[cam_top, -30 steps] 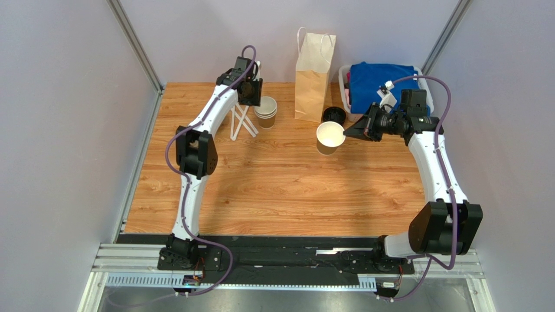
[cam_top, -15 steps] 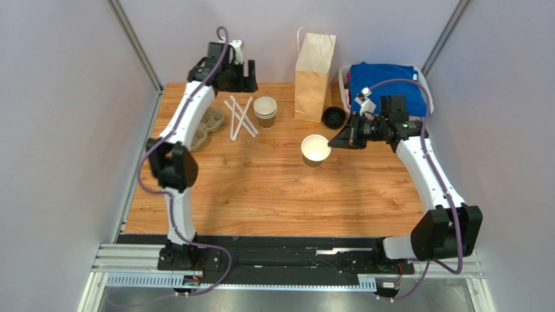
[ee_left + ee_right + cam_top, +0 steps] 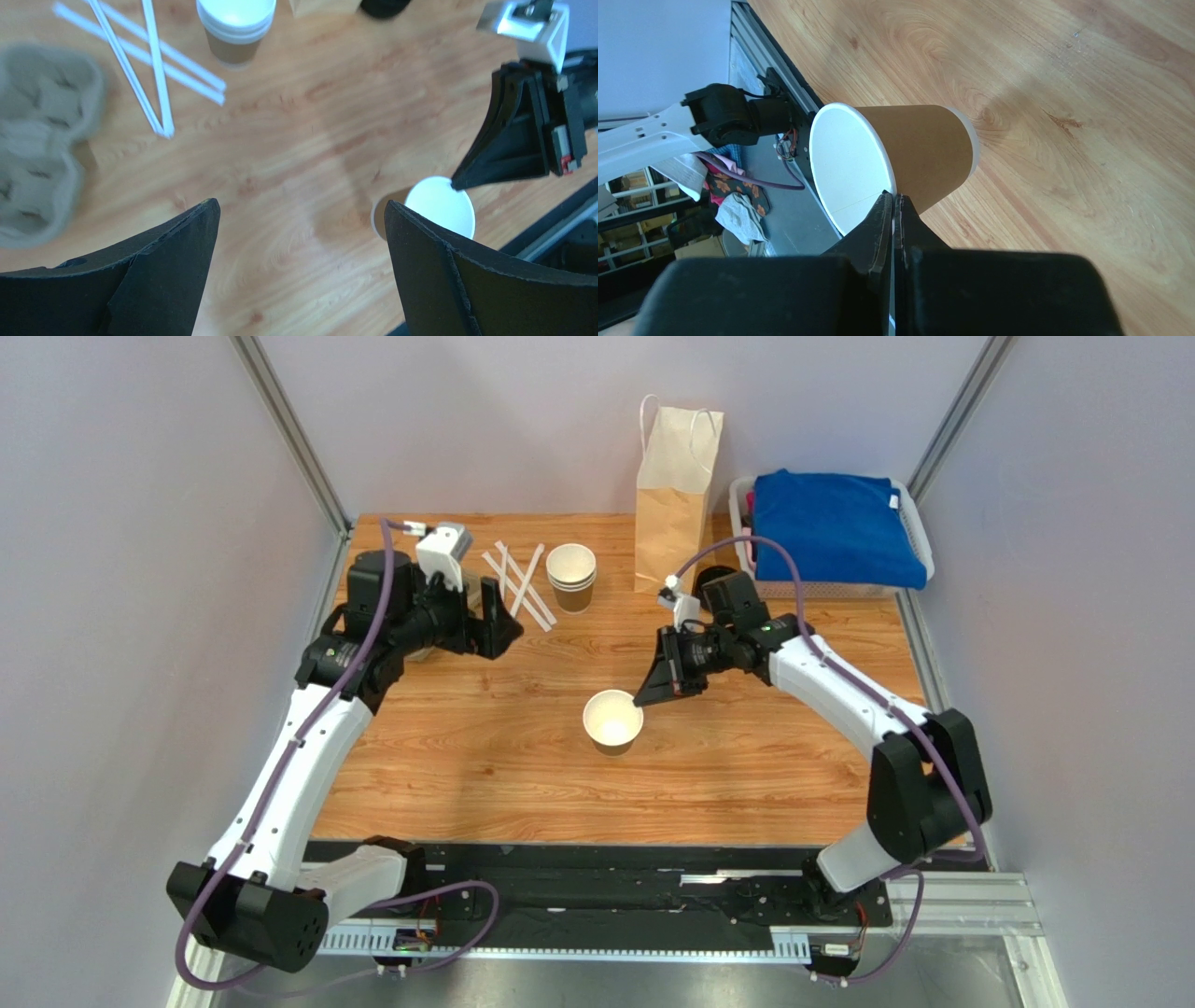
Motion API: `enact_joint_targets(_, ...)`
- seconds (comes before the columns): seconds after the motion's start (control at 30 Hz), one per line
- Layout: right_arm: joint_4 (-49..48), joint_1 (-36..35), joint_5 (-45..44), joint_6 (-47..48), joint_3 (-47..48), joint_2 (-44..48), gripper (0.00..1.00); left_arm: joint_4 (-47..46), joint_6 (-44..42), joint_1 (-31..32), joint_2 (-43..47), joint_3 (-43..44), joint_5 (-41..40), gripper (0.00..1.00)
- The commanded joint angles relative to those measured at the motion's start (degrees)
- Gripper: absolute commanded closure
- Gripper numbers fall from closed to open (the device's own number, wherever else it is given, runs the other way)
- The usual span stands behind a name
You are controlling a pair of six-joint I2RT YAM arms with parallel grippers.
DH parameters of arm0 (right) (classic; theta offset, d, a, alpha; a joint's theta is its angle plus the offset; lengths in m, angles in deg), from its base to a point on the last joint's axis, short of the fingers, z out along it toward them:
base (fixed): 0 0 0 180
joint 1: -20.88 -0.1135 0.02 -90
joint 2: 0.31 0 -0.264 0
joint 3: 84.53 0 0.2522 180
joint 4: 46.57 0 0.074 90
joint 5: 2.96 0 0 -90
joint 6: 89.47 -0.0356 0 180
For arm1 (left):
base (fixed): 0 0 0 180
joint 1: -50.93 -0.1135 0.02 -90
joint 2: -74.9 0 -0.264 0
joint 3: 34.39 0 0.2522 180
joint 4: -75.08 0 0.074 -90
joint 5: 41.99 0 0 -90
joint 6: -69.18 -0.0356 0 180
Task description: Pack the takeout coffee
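The right gripper (image 3: 893, 210) was pinched shut on the thin rim of a lidless, tapered kraft paper cup (image 3: 927, 150), cream-lined. The left gripper (image 3: 300, 238) stood wide open, empty.

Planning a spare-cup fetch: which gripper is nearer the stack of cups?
Left. The left gripper hangs open left of the stack of cups; the right gripper is farther off to its near right, pinching the lone cup by its rim.

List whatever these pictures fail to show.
- Black lid: cut off by the left wrist view's top edge; the right arm covers it from above.
- Cup carrier: blurred in the left wrist view; the left arm mostly hides it from above.
- Paper bag: its inside is out of sight in the top view.
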Motion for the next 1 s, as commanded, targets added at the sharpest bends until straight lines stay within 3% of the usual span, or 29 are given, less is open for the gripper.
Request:
enact_joint_targets(0.0, -7.8, -1.2, -0.5, 1.4, -0.7, -4.3, 1.0, 1.8, -1.4, -0.3, 1.9, -2.8, 4.0, 0.04)
enact_joint_targets(0.5, -10.4, -1.3, -2.5, 4.4, -2.0, -9.0, 0.99, 0.9, -1.3, -0.3, -1.3, -2.9, 5.5, 0.04)
enact_joint_targets(0.8, -5.7, -1.3, -1.5, 5.3, 1.3, -9.4, 0.78, 2.7, -0.8, -0.7, -2.2, -1.7, 5.5, 0.03)
enact_joint_targets(0.9, -4.1, -1.2, -1.8, 5.7, 3.0, -8.7, 0.65, 3.5, -1.0, -0.9, -2.7, -0.5, 5.9, 0.03)
enact_joint_targets(0.97, -3.1, -1.2, -2.2, 6.0, 3.9, -7.5, 0.49, 4.5, -1.2, -1.2, -3.4, 0.3, 6.2, 0.03)
